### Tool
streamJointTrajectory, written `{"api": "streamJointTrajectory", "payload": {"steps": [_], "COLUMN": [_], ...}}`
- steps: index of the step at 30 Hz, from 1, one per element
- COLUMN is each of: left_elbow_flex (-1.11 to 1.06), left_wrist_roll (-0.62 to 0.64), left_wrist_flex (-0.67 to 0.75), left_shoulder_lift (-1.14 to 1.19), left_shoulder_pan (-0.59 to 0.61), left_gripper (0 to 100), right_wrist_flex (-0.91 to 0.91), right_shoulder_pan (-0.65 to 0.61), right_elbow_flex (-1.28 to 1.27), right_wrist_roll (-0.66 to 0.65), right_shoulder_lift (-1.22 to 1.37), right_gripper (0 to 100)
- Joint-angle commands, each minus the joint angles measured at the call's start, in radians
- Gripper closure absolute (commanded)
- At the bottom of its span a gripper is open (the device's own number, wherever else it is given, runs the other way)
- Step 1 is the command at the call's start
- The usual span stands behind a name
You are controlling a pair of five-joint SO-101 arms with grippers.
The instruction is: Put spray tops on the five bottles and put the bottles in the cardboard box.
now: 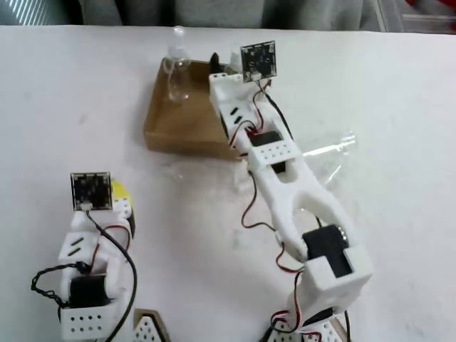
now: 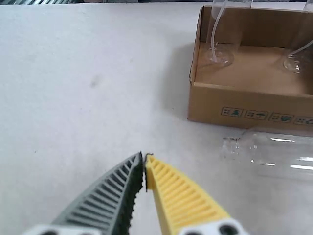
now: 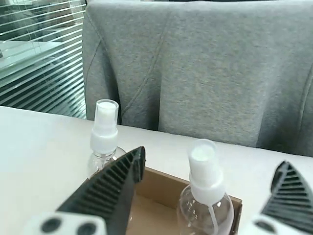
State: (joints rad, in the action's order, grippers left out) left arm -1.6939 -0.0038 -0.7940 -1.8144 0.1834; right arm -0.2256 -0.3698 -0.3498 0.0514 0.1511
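The cardboard box (image 1: 165,127) lies open at the table's far middle. A clear bottle with a white spray top (image 1: 176,65) stands in its far left corner. My right gripper (image 1: 218,65) hovers over the box's far right corner, open. A second topped bottle (image 3: 204,193) stands between its black fingers (image 3: 113,188), touching neither; the first bottle (image 3: 104,134) stands beyond. My left gripper (image 2: 145,157) is shut on nothing, low over the near left table (image 2: 73,98). A bottle without a top (image 2: 276,152) lies on its side in front of the box (image 2: 244,105).
In the high view the lying clear bottle (image 1: 331,153) rests right of the right arm's forearm (image 1: 285,185). The left arm's base (image 1: 89,299) stands at the near left. White table (image 1: 71,92) stretches open left of the box.
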Motion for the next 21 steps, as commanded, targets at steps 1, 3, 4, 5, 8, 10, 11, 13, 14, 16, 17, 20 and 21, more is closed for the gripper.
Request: {"api": "streamJointTrajectory", "payload": {"steps": [1,3,4,5,8,10,11,13,14,16,17,20,21], "left_elbow_flex": [0.002,0.002,0.002,0.002,0.002,0.002,0.002,0.002,0.002,0.002,0.002,0.002,0.002], "left_wrist_roll": [-0.006,-0.006,-0.006,-0.006,-0.006,-0.006,-0.006,-0.006,-0.006,-0.006,-0.006,-0.006,-0.006], "left_wrist_flex": [-0.008,-0.006,-0.006,-0.006,-0.006,-0.006,-0.006,-0.005,-0.005,-0.005,-0.005,-0.005,-0.005], "left_shoulder_lift": [-0.013,-0.013,-0.013,-0.013,-0.013,-0.013,-0.013,-0.013,-0.013,-0.013,-0.013,-0.013,-0.013], "left_shoulder_pan": [-0.016,-0.016,-0.016,-0.016,-0.016,-0.016,-0.016,-0.016,-0.016,-0.016,-0.016,-0.016,-0.016], "left_gripper": [97,97,97,97,97,97,97,97,97,97,97,97,97], "right_wrist_flex": [0.004,0.004,0.004,0.004,0.004,0.004,0.004,0.004,0.004,0.005,0.012,0.107,0.157], "right_shoulder_pan": [-0.001,0.002,0.002,0.002,0.004,0.004,0.004,0.004,0.004,0.004,0.004,0.004,0.004], "right_elbow_flex": [-0.025,-0.061,-0.083,-0.106,-0.184,-0.242,-0.273,-0.338,-0.371,-0.44,-0.476,-0.555,-0.574], "right_wrist_roll": [0.008,0.008,0.008,0.008,0.008,0.008,0.008,0.008,0.008,0.008,0.008,0.008,0.008], "right_shoulder_lift": [-0.122,-0.17,-0.197,-0.223,-0.32,-0.39,-0.43,-0.512,-0.553,-0.644,-0.688,-0.832,-0.883], "right_gripper": [63.2,63.2,63.2,63.2,63.2,63.2,63.2,63.2,63.3,63.5,64.6,73.7,77.9]}}
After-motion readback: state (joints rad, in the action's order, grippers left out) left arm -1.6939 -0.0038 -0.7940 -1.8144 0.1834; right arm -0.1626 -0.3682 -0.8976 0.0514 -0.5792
